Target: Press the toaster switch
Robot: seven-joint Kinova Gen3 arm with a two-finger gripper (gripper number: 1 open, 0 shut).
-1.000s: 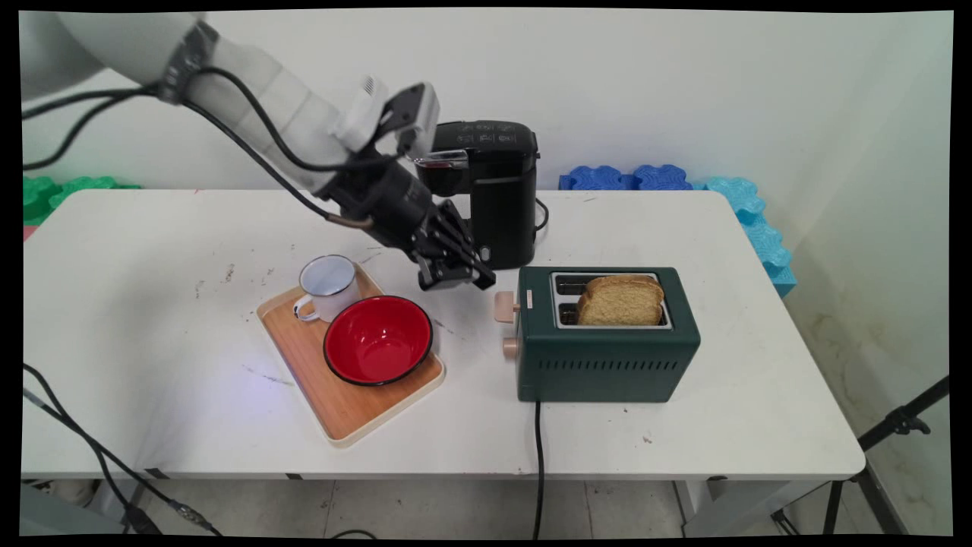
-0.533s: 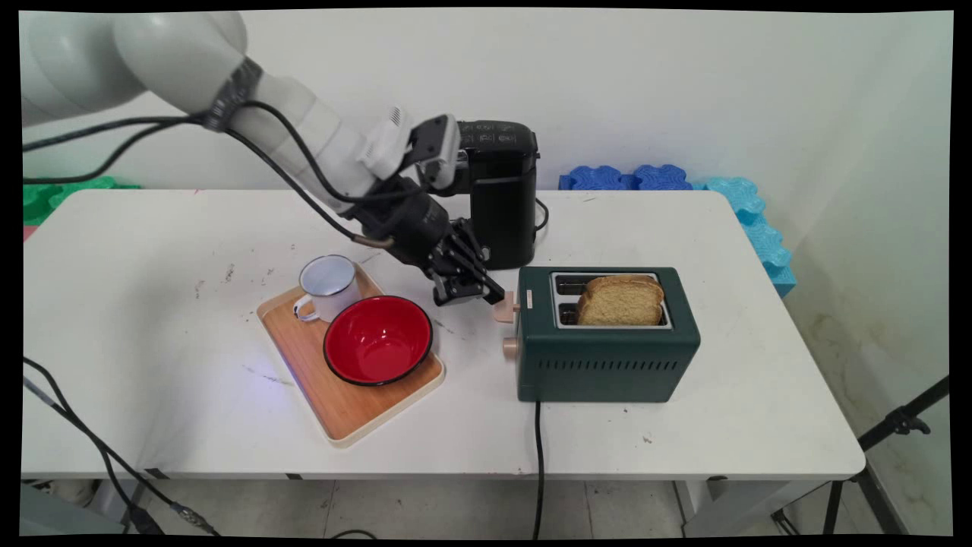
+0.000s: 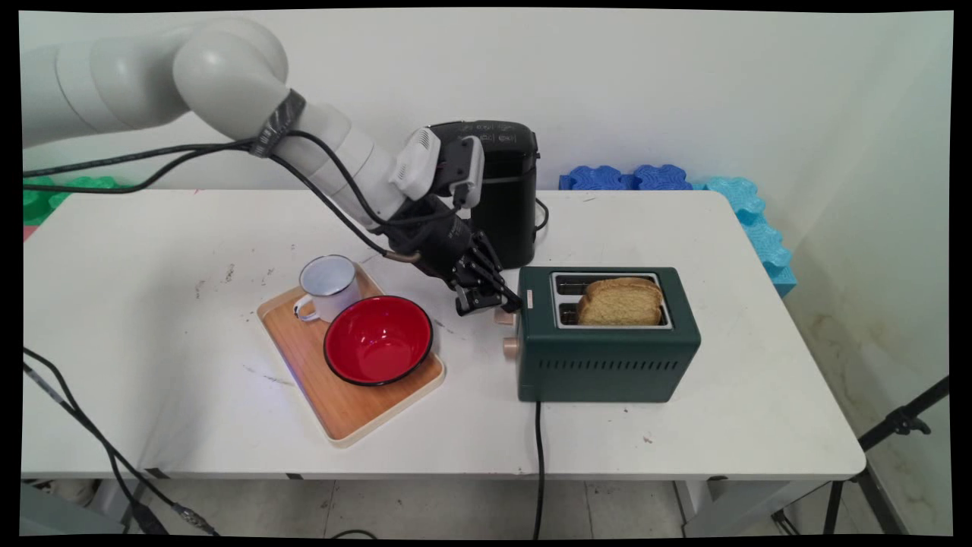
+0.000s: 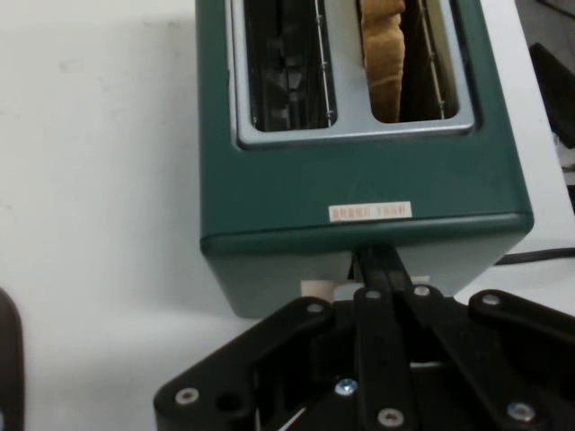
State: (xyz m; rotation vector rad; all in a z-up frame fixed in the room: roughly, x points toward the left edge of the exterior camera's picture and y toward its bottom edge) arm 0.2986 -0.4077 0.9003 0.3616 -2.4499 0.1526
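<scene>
Gripper [image 3: 492,302] clenched, fingers together, tips pressing on top of the toaster's cream lever [image 3: 504,317] at the left end of the green toaster [image 3: 604,357]. Bread slice [image 3: 619,300] stands in the near slot; far slot empty. Wooden tray [image 3: 345,414] with red bowl [image 3: 377,338] and white mug [image 3: 328,285] lies just left; black coffee maker [image 3: 509,205] close behind, so room is tight; open tabletop [image 3: 152,319] further left

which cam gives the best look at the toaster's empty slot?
Hand view. It looks almost straight down into the empty slot of the green toaster, so the wire guides inside show, with the bread in the slot beside it. Main view shows that slot only as a dark strip, partly behind the bread.
</scene>
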